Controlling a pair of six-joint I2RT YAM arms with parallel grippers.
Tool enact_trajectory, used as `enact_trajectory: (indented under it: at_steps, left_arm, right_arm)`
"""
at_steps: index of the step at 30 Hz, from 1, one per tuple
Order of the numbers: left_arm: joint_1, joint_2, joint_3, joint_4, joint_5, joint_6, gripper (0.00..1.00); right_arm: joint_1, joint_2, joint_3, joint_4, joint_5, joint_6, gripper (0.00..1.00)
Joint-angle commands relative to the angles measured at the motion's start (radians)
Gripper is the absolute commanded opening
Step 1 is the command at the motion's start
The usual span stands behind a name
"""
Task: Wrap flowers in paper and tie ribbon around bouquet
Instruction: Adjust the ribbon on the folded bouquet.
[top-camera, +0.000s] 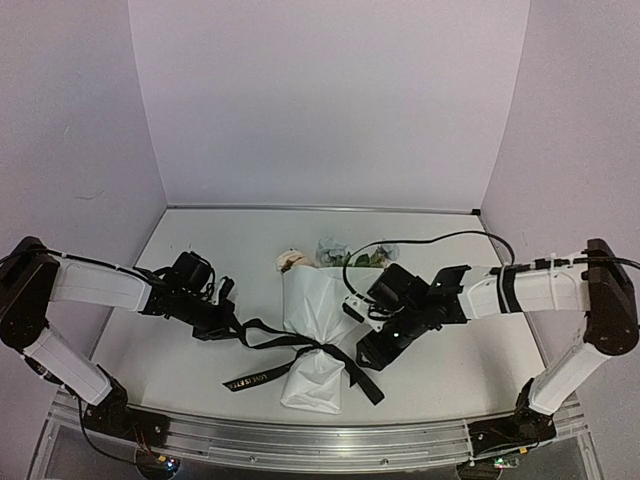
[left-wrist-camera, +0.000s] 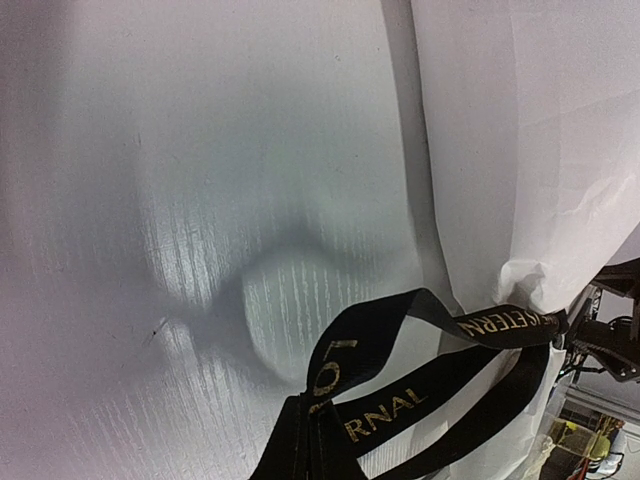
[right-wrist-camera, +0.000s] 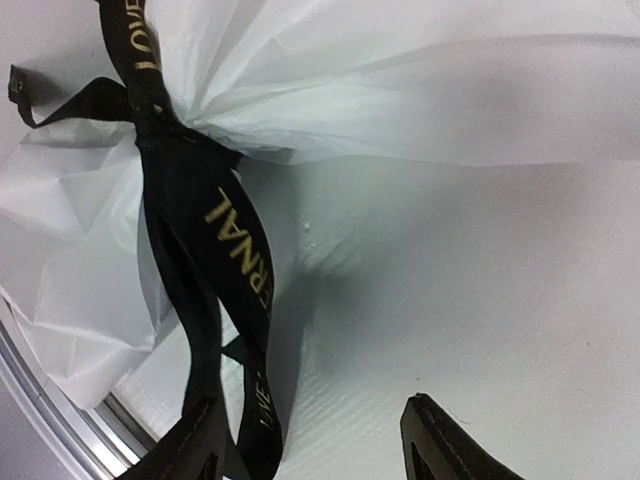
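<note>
The bouquet (top-camera: 312, 325) lies mid-table as a white paper cone (right-wrist-camera: 400, 90), cream-pink and pale blue flowers (top-camera: 296, 261) at its far, wide end. The black ribbon (top-camera: 262, 332) is cinched round the cone's pinched near part, and a lettered tail (top-camera: 250, 380) trails towards the front. My left gripper (top-camera: 236, 330) is left of the cone, shut on a ribbon loop (left-wrist-camera: 400, 335) that runs slack to the paper (left-wrist-camera: 520, 150). My right gripper (top-camera: 366, 356) is on the cone's right, open. A ribbon strand (right-wrist-camera: 235, 240) hangs inside its gap beside the left finger (right-wrist-camera: 190, 450); the right finger (right-wrist-camera: 445, 445) is apart.
A metal rail (top-camera: 300, 447) runs along the table's near edge, close under the cone's narrow end, and shows in the right wrist view as the rail (right-wrist-camera: 50, 390). Pale walls enclose the back and sides. A black cable (top-camera: 430, 240) loops above the right arm.
</note>
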Motion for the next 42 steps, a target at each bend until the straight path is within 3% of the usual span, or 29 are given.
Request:
enact_trajectory:
  at_steps: [1, 13, 26, 42]
  left_arm:
    - [-0.003, -0.016, 0.031, -0.002, -0.002, 0.017, 0.00]
    - [-0.004, 0.001, 0.058, -0.008, 0.008, 0.019, 0.00]
    - [-0.007, 0.002, 0.058, -0.003, 0.012, 0.017, 0.00]
    - [-0.009, 0.003, 0.047, 0.006, 0.016, 0.013, 0.00]
  right_arm:
    - [-0.042, -0.068, -0.070, 0.019, 0.056, 0.002, 0.63]
    - [-0.067, 0.116, 0.003, 0.070, 0.039, -0.061, 0.69]
    - [-0.019, 0.072, 0.000, 0.077, -0.118, -0.003, 0.68]
    - [0.006, 0.155, 0.096, 0.079, -0.077, 0.010, 0.65]
